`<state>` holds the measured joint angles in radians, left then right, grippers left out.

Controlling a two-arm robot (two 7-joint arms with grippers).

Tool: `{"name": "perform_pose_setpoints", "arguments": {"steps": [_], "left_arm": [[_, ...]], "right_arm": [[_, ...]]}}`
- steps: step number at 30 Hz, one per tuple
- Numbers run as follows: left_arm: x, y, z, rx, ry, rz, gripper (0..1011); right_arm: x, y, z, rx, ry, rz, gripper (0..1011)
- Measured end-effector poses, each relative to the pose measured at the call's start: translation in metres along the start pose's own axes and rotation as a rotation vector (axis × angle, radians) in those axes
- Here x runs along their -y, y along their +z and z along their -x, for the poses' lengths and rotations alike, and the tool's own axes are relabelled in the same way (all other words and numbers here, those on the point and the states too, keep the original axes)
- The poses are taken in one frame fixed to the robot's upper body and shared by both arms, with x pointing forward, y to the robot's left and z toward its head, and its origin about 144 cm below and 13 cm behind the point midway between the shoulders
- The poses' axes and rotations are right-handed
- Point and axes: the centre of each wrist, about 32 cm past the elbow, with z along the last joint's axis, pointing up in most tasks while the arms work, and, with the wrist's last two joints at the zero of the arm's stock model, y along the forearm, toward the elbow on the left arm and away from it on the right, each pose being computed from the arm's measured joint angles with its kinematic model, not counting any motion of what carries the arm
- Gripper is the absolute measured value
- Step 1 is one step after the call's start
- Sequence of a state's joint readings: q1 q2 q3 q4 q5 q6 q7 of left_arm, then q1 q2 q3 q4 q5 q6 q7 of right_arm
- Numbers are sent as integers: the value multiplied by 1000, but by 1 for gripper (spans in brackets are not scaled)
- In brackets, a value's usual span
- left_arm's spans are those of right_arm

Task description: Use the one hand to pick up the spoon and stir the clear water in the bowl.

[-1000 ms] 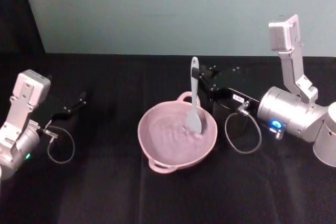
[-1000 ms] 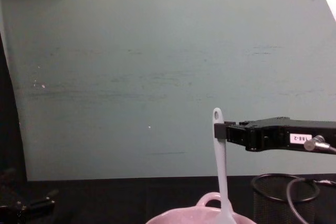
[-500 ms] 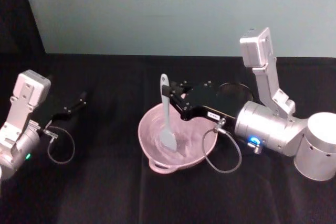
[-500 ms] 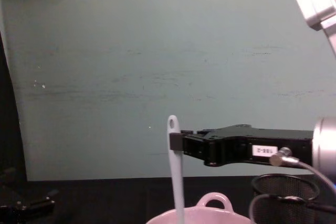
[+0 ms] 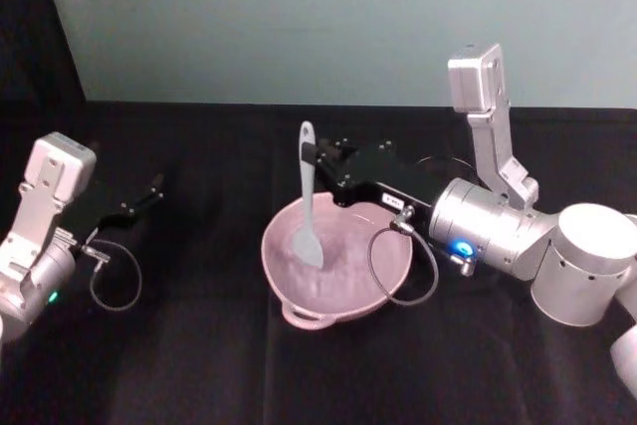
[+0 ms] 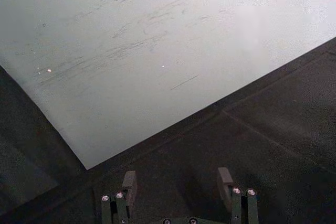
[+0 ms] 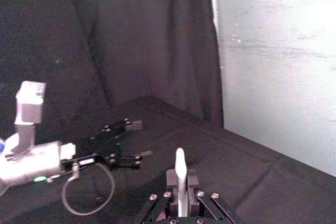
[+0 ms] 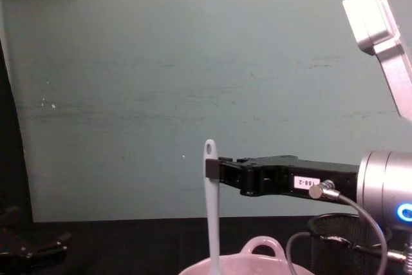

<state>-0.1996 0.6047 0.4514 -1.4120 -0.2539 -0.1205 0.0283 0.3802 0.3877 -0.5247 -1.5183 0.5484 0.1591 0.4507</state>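
Black right claw (image 5: 317,158) is clamping the handle of the white spoon (image 5: 307,196) just below its holed tip, both fingers pressing flat against the handle. In the chest view the right claw (image 8: 215,167) is reaching in level from the right, and the spoon (image 8: 211,223) is hanging nearly upright beneath it. The paddle head is dipping inside the pale pink bowl (image 5: 338,298), toward its left side, where the liquid surface is looking rippled. The bowl is sitting at the middle of the black worktop (image 5: 199,365), with a loop handle on its near rim. A thin cable (image 5: 371,258) from the silver wrist is looping over the bowl's right rim. A black mesh cup (image 8: 341,243) is standing to the right of the bowl, behind the arm. The left claw (image 5: 149,191) is lying low at the worktop's left side, well apart from the bowl; in the left wrist view its fingers (image 6: 129,181) are standing apart around nothing.
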Motion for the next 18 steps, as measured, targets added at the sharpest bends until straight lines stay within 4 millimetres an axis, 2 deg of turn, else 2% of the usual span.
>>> {"name": "perform_pose_setpoints", "arguments": {"steps": [10,18], "left_arm": [[0,0,0,0,0,0,1011],[0,0,0,0,0,0,1011]], "right_arm": [[3,-3,-19,-21,-108,0,112],[24,-2,-23,-7,-182,-9,111]]}}
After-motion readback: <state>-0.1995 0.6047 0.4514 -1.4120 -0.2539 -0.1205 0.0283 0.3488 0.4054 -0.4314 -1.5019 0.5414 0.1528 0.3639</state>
